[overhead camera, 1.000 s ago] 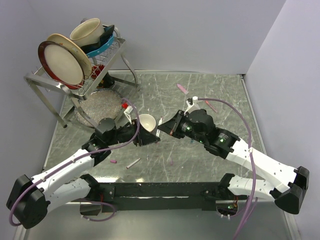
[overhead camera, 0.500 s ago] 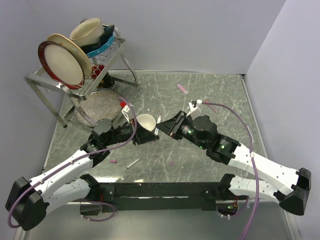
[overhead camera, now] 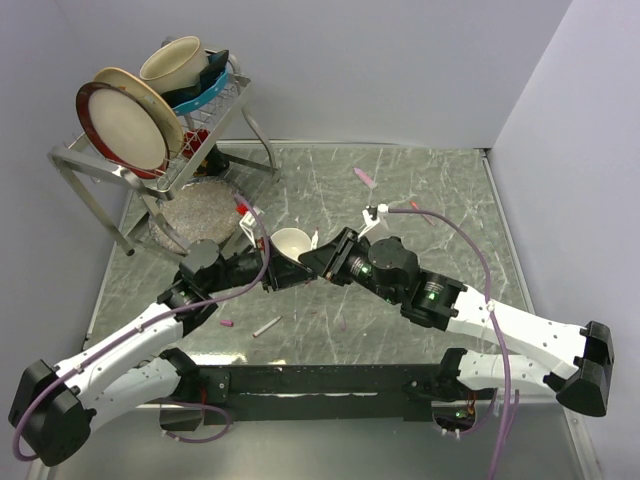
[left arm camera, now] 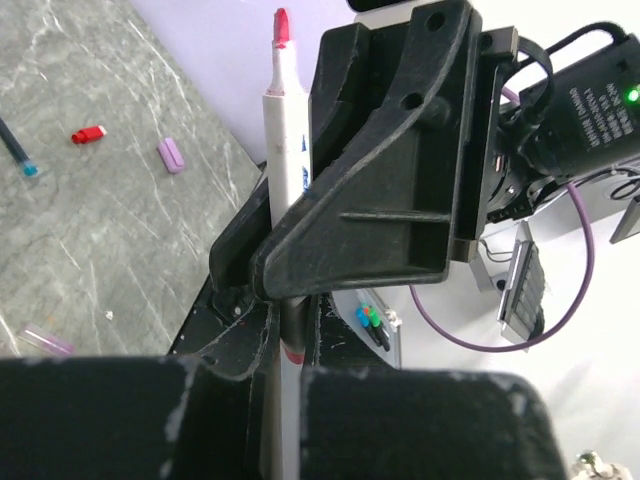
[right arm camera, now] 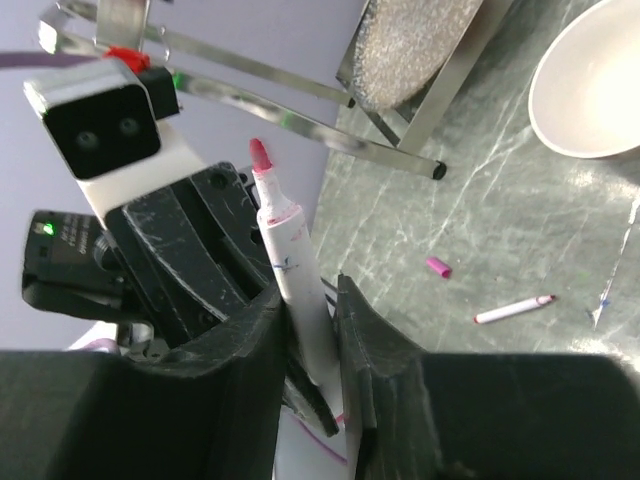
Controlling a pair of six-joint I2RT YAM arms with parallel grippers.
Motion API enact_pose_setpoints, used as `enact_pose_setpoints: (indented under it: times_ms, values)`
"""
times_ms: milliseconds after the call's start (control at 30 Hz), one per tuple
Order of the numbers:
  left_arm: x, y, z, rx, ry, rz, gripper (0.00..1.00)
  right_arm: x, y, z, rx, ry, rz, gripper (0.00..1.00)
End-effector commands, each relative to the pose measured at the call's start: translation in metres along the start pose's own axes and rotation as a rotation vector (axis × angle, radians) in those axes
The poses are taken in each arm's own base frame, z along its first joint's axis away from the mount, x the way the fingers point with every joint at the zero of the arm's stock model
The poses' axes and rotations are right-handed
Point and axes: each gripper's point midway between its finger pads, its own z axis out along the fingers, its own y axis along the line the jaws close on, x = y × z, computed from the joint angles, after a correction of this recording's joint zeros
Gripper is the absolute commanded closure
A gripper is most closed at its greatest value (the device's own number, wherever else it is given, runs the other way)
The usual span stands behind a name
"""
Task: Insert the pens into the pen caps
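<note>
A white pen (left arm camera: 283, 150) with a red tip stands upright between both grippers, which meet just right of the small white bowl (overhead camera: 292, 242). My left gripper (left arm camera: 285, 362) is shut on the pen's lower barrel. My right gripper (right arm camera: 310, 320) straddles the same pen (right arm camera: 285, 250), jaws slightly apart, with a dark gap on the right side. Loose on the table lie a pink cap (right arm camera: 438, 267), a red cap (left arm camera: 88, 133), a lilac cap (left arm camera: 171, 155) and another white pen (right arm camera: 513, 309).
A metal dish rack (overhead camera: 160, 110) with plates and a cup stands at the back left, over a round glittery mat (overhead camera: 195, 205). Two pink pens (overhead camera: 364, 178) lie farther back. A pink cap (overhead camera: 228, 324) rests near the left arm.
The left gripper has closed on the pen. The right gripper's jaws have loosened around it. The right gripper has shifted a little left, toward the bowl.
</note>
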Motion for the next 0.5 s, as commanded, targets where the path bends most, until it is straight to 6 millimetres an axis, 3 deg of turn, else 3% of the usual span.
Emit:
enact_pose_setpoints:
  times_ms: [0,100,133,200,233,300,333,400,433,467]
  values:
    - [-0.013,-0.030,0.000,0.091,-0.034,0.093,0.99,0.012,0.025,-0.005,-0.062,0.038,0.001,0.82]
    - [-0.011,-0.028,-0.001,0.086,-0.028,0.091,0.99,0.010,0.025,-0.008,-0.056,0.025,-0.014,0.94]
    - [-0.009,-0.026,-0.002,0.071,-0.020,0.086,0.91,0.009,0.026,-0.009,-0.061,0.021,-0.015,0.95]
    - [-0.012,-0.022,-0.005,0.028,-0.043,0.076,0.60,0.003,0.028,-0.010,-0.052,0.002,-0.025,1.00]
    - [-0.011,-0.011,-0.006,-0.034,-0.050,0.053,0.28,0.002,0.028,-0.011,-0.042,-0.001,-0.030,1.00]
    - [-0.015,-0.009,-0.015,-0.089,-0.085,0.046,0.14,-0.005,0.028,-0.013,-0.016,-0.021,-0.048,1.00]
    - [-0.008,0.003,-0.021,-0.164,-0.075,-0.005,0.13,-0.010,0.029,-0.015,-0.010,-0.036,-0.053,1.00]
    - [-0.025,0.007,-0.034,-0.260,-0.191,-0.034,0.13,-0.019,0.026,-0.020,0.018,-0.068,-0.066,1.00]
    - [-0.025,0.017,-0.042,-0.335,-0.220,-0.096,0.13,-0.022,0.023,-0.022,0.029,-0.079,-0.065,1.00]
    - [-0.031,0.039,-0.057,-0.476,-0.299,-0.144,0.11,-0.026,0.022,-0.024,0.037,-0.096,-0.063,1.00]
